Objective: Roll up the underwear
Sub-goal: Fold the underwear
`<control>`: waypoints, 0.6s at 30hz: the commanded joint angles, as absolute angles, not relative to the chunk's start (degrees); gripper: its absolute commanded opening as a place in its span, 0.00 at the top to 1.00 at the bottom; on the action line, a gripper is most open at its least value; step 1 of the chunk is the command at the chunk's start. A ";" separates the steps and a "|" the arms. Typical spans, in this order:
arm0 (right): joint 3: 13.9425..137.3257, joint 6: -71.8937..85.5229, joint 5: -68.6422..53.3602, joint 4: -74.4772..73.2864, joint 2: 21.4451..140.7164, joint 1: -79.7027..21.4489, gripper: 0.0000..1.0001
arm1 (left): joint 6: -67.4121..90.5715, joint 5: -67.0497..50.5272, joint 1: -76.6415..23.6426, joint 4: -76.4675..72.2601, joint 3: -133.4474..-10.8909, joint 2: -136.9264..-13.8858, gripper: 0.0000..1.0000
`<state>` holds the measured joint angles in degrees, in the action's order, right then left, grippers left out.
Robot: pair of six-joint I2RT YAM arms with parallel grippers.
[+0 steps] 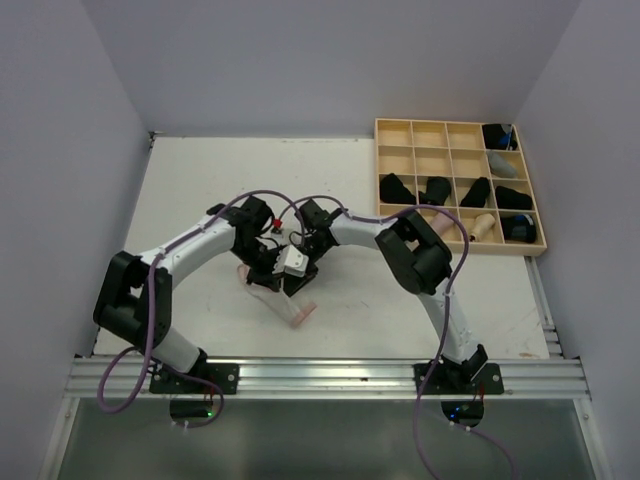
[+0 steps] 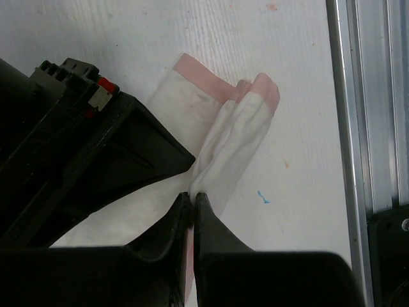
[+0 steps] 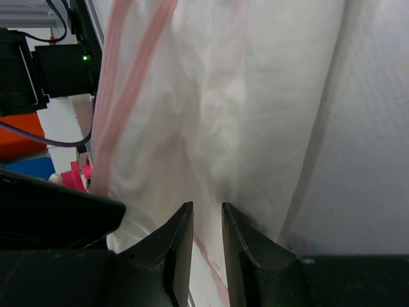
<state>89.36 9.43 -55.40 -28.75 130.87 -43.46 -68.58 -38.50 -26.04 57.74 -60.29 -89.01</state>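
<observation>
1. Left wrist view: my left gripper [image 2: 193, 196] is pinched shut on the whitish underwear [image 2: 225, 137], whose pink-edged end lies on the table [image 2: 128, 38].
2. My right gripper [image 3: 208, 210], jaws narrow, is not yet closed on the same cloth just beside; its black body covers part of it.
3. Well apart, black underwear [image 1: 436, 190] sits in the wooden tray [image 1: 460, 124].

A: Can any writing be read on the underwear [image 2: 223, 137], the wooden tray [image 1: 395, 128] or the rail [image 1: 330, 372]?
B: None: no letter, number or brand is legible in any view.
A: And the small blue mark [image 2: 263, 197] on the table [image 2: 128, 38]?
B: A mere squiggle; it forms no character anyone could read.
</observation>
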 commanded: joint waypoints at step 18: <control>99.40 9.68 -58.27 -35.14 131.13 -39.81 0.75 | -68.99 -38.32 -27.60 55.46 -62.75 -92.37 1.00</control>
